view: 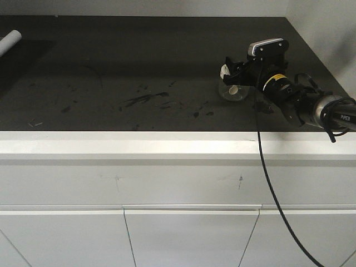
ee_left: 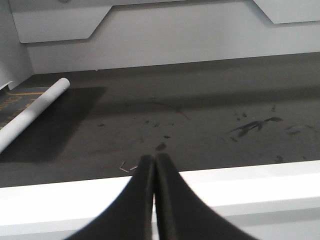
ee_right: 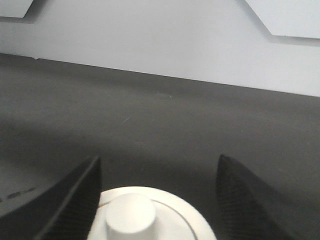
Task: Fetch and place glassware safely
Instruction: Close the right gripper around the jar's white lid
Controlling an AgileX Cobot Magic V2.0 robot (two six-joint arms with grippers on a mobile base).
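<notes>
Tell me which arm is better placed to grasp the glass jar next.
Right. The right gripper, open, flanks the jar; the left gripper sits shut at the front edge of the counter.

White tube (view: 10,40) lies on scuffed dark counter (view: 167,55).

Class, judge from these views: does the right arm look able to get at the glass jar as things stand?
Probably yes. The right gripper is open, its fingers standing either side of the glass jar and its lid, with nothing between them on the dark counter.
</notes>
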